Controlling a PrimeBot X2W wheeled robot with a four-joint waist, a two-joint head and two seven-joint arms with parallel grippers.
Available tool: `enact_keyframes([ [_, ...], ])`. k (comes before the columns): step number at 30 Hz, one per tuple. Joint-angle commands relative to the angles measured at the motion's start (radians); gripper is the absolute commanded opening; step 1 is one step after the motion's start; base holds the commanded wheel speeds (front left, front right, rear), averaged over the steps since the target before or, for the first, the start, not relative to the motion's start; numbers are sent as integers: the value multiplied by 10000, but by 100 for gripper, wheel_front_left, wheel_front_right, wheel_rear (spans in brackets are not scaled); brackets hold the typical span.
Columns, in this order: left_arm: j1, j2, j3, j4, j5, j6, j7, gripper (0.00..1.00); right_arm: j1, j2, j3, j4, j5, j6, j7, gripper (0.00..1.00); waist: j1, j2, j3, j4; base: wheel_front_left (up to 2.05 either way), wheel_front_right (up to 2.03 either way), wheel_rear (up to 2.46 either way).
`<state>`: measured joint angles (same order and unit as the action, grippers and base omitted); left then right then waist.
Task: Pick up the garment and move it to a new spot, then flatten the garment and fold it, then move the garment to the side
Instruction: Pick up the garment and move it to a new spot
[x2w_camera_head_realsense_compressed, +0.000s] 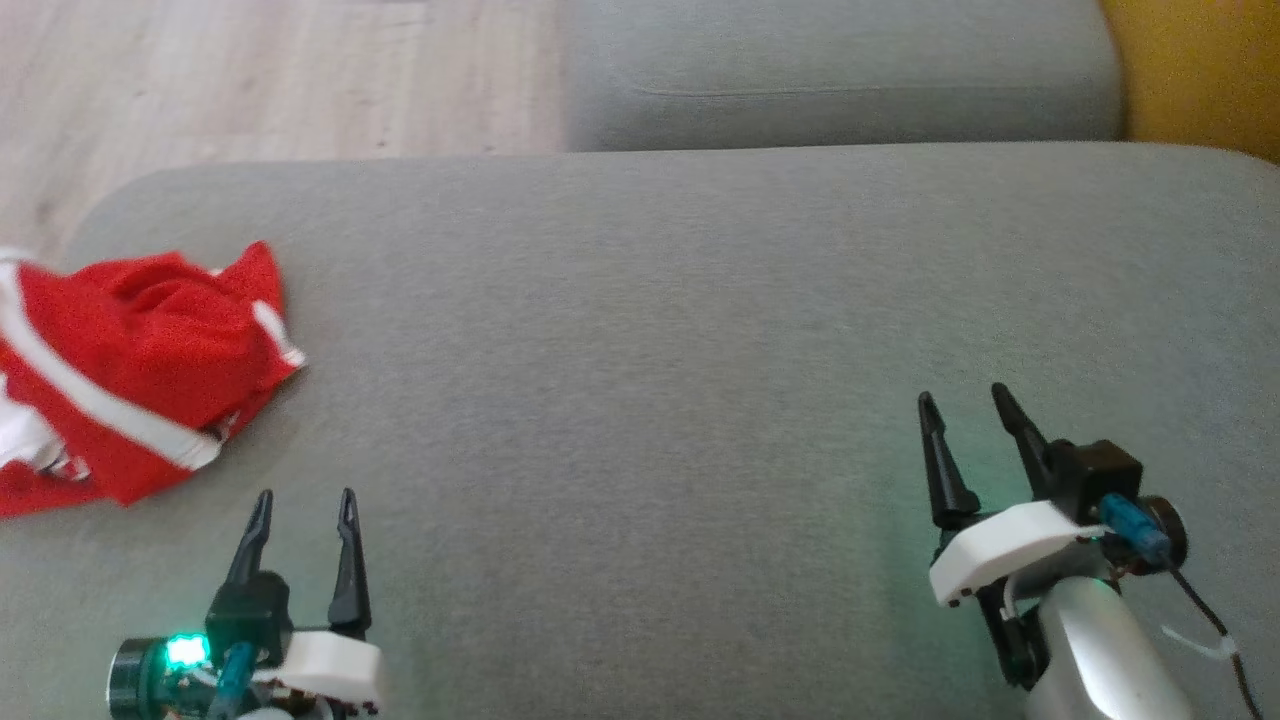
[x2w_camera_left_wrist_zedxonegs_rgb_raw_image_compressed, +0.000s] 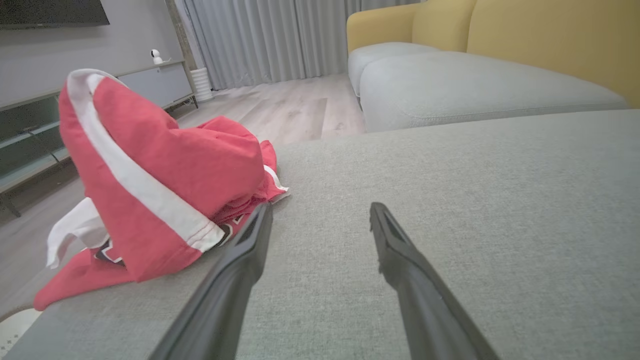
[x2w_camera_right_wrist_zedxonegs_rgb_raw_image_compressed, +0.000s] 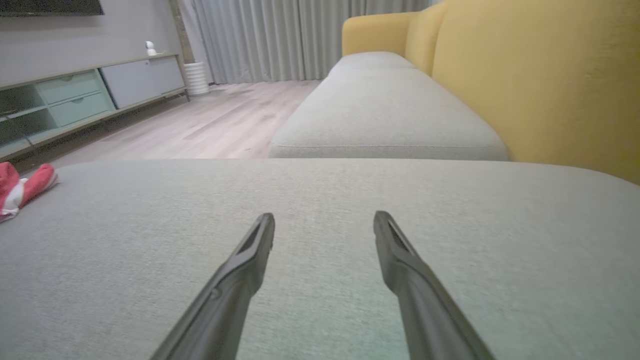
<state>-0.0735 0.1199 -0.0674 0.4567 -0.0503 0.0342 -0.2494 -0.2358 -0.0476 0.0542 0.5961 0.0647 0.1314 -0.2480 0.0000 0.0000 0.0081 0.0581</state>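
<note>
The garment (x2w_camera_head_realsense_compressed: 130, 370) is a crumpled red piece with white stripes, heaped at the far left edge of the grey cushion (x2w_camera_head_realsense_compressed: 650, 330). In the left wrist view the garment (x2w_camera_left_wrist_zedxonegs_rgb_raw_image_compressed: 160, 185) rises in a peak just left of my fingers. My left gripper (x2w_camera_head_realsense_compressed: 305, 500) stands open a little below and to the right of the heap, its jaws apart with nothing between them (x2w_camera_left_wrist_zedxonegs_rgb_raw_image_compressed: 320, 210). My right gripper (x2w_camera_head_realsense_compressed: 965, 395) is open over bare cushion at the lower right (x2w_camera_right_wrist_zedxonegs_rgb_raw_image_compressed: 324, 217). A red edge of the garment (x2w_camera_right_wrist_zedxonegs_rgb_raw_image_compressed: 22, 187) shows at the far left of the right wrist view.
A second grey cushion (x2w_camera_head_realsense_compressed: 840, 70) lies beyond the first, with the yellow sofa back (x2w_camera_right_wrist_zedxonegs_rgb_raw_image_compressed: 540, 75) on the right. Wooden floor (x2w_camera_head_realsense_compressed: 250, 80) runs past the cushion's left and far edges. A low cabinet (x2w_camera_right_wrist_zedxonegs_rgb_raw_image_compressed: 75, 100) stands along the wall.
</note>
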Motion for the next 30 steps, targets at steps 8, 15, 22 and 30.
enact_keyframes([
  [8, -309, -112, 372, -267, 58, -31, -124, 100, -300, -26, 1141, -205, 539, -7, -137, 100, 0, 0, -90, 1836, 0, 0, 0],
  [15, -371, -29, 504, -288, 91, -126, -124, 100, -350, -26, 1600, -152, 880, -7, -137, 100, 0, 0, -135, 2928, 0, 0, 0],
  [22, -496, 103, 686, -226, 93, -170, -124, 100, -357, -26, 2032, -56, 1200, -7, -138, 100, 0, 0, -91, 3523, 0, 0, 0],
  [30, -860, 238, 980, -317, 93, -88, -124, 100, -482, -26, 2414, 52, 1238, -7, -138, 100, 0, 0, 213, 3564, 0, 0, 0],
])
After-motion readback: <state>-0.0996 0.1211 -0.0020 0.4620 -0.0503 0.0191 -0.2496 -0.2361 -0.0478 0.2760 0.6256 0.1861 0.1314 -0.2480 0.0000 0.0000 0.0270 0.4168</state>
